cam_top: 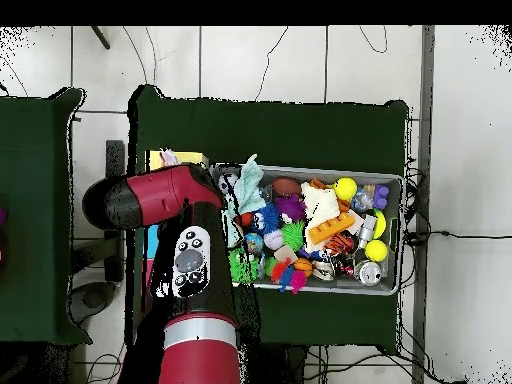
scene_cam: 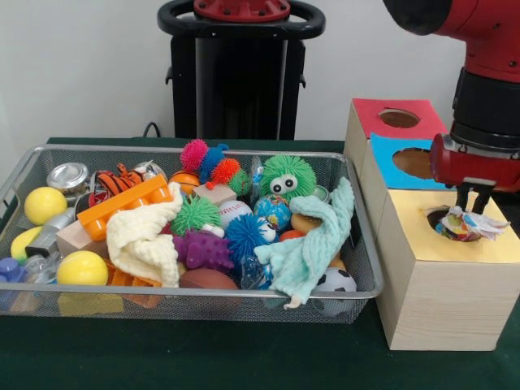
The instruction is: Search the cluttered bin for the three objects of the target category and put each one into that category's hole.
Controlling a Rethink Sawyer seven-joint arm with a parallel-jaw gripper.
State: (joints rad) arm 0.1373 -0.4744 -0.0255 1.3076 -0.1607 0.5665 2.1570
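Gripper (scene_cam: 472, 197) over yellow hole (scene_cam: 455, 223), crinkly wrapper (scene_cam: 470, 225) perhaps released.

You will find no readable text, label, brand, number or sign in either view. The toys in the wire bin (scene_cam: 367, 268) and the tops of the wooden boxes (scene_cam: 431, 301) carry colours and patterns only, and the round marks on the arm (cam_top: 190, 262) cannot be read.
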